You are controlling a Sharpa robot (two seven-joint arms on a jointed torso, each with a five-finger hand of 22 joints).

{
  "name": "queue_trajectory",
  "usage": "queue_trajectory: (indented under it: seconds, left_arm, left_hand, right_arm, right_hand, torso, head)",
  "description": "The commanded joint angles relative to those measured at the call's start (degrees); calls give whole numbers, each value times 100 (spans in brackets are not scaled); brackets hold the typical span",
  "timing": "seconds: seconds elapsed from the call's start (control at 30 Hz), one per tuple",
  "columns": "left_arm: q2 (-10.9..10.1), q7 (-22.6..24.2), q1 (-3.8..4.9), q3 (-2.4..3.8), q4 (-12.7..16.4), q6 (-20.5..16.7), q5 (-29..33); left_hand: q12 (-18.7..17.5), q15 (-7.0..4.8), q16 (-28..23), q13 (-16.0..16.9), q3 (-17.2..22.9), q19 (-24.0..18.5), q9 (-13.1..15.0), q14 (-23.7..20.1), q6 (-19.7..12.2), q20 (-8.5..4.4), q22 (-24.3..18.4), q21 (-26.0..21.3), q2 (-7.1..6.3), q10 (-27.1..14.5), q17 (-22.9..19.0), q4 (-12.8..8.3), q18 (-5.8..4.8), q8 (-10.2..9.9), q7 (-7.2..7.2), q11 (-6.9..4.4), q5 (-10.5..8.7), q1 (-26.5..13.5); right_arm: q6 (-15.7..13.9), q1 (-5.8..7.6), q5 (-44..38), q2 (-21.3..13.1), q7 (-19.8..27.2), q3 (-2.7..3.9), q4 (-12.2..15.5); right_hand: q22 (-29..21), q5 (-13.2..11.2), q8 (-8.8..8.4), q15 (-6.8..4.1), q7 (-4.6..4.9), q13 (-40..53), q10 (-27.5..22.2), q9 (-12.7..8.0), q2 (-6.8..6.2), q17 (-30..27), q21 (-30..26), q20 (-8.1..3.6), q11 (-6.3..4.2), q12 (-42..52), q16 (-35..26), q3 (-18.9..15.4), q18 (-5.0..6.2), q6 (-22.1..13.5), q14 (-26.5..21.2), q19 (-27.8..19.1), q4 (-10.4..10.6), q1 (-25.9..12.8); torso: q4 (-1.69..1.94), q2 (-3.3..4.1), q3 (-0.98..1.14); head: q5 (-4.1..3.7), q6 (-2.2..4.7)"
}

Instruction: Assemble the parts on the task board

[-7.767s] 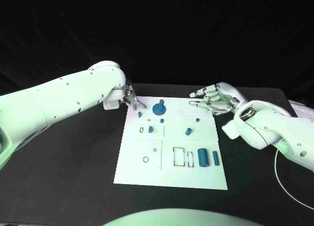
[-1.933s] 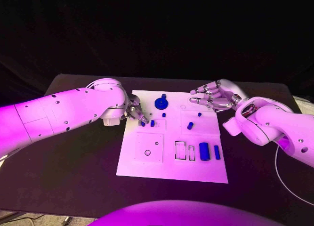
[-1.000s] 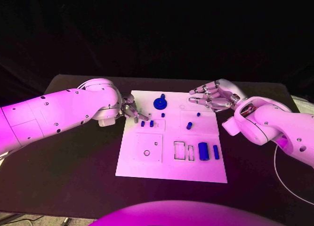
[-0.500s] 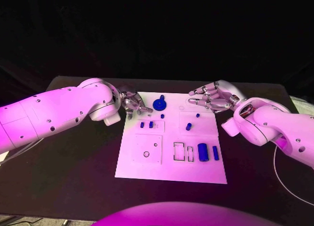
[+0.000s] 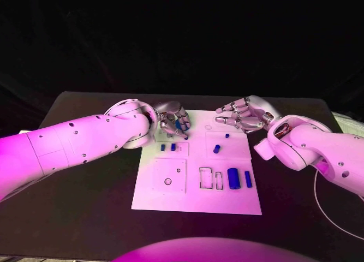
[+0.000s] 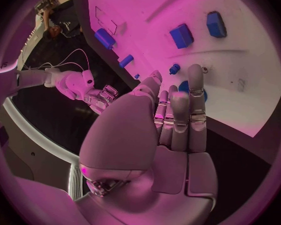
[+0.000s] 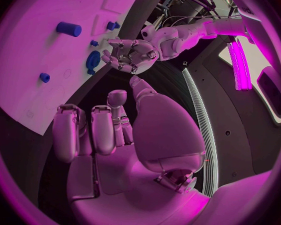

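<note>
My left hand [image 5: 171,116] hovers over the far left corner of the white board [image 5: 196,202], fingers loosely apart, seemingly empty. The round blue wheel [image 7: 92,61] lies just beneath it. My right hand [image 5: 243,114] hangs over the far right edge, fingers spread, holding nothing. Small blue pegs [image 5: 216,148] sit mid-board.

Looking steeply down from above at the task board [image 5: 196,164] lengthwise on the black table [image 5: 87,207]. Mounted close behind each palm, facing along the fingers: left hand [image 6: 159,135], right hand [image 7: 109,140]. Shared across all three: the board's far end with its round blue part [image 6: 192,91].
</note>
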Motion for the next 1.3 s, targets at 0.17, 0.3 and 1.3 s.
queue_trajectory:
  seconds: [0.17,0.3,1.3]
  left_arm:
    - [145,12,-38,-19,-119,197,-915]
    - [216,-141,-59,-22,-162,303,-1025]
    - [600,-523,-148,-26,-541,744,-1412]
  left_hand:
    - [-160,-34,1133,-317,24,704,-195,616,336,-52,979,1429,-64,151,1151,33,-163,-174,43,-23,-32,-99]
    - [-179,-65,1266,-408,-1,917,-254,716,490,-82,1417,2051,-69,272,1249,69,-256,-220,57,-48,-110,-177]
    - [-434,-154,1140,-736,648,1140,-448,770,996,-176,2001,2823,-12,763,839,-104,-382,-392,-18,-136,-46,-4]
  right_arm:
    - [26,-4,-54,8,63,-1,12]
    - [21,-5,-54,12,68,-1,12]
    - [36,-7,-69,56,68,-1,4]
  right_hand:
    - [1,39,10,-3,-9,7,9,4,65,4,-33,-8,-12,49,-23,-24,110,42,249,-23,-2,17]
    - [1,39,10,-3,-9,7,9,4,65,4,-33,-8,-12,49,-23,-24,110,42,249,-23,-2,17]
    - [7,41,11,-4,-10,19,18,5,71,4,-31,-9,-12,69,-23,-23,108,44,250,-18,-5,27]
  torso:
    - [10,-5,-3]
    - [7,-6,1]
    - [7,-8,6]
  head:
    - [-34,-10]
    - [-33,-4]
    - [-33,-36]
